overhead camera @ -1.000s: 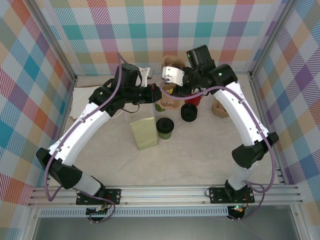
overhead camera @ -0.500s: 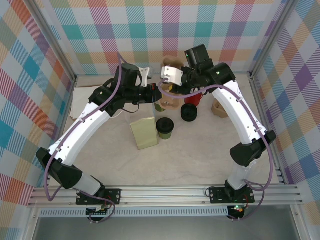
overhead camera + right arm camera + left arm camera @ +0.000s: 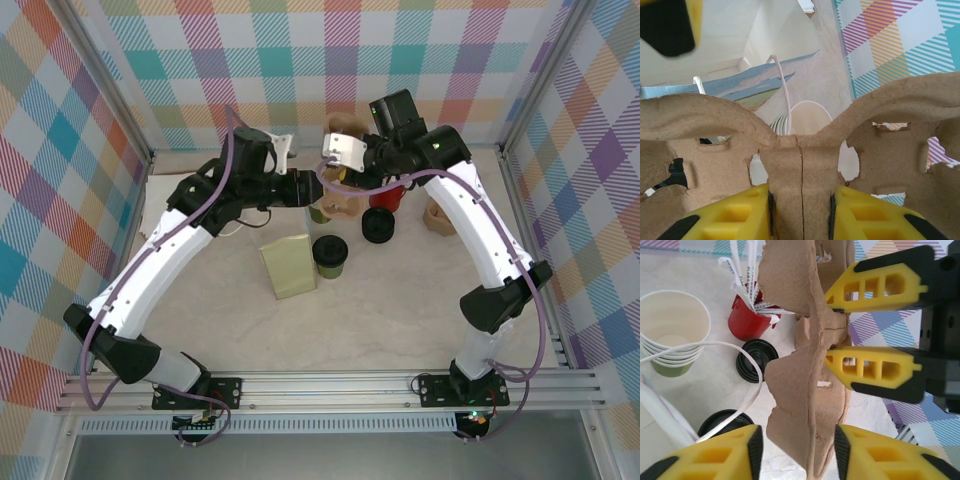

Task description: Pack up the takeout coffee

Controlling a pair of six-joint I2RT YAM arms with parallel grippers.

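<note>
Where the right gripper [image 3: 800, 202] closes, its ribbed yellow fingers pinch the creased central spine of a moulded pulp cup carrier [image 3: 710, 117], rough brown fibre with ragged cutouts and rounded lobes. The left gripper [image 3: 798, 452] is less plain to read. Its yellow fingers stand wide, one on each side of the carrier's lower lobe and close against it, but whether they press it I cannot tell.

Past the carrier, the left wrist view takes in a stack of lidless green paper cups [image 3: 670, 320] with cream insides, a glossy red cup [image 3: 742, 322] stuffed with white printed paper sticks, and a stack of round black lids [image 3: 756, 360].

The takeout coffee [image 3: 330, 256] stands clear of both grippers, nearer the arm bases, on the pale mottled table [image 3: 400, 320] and just beside a pale olive paper bag [image 3: 286, 266]. It is upright, its long axis vertical, with the round black lid facing straight up at the top camera.
</note>
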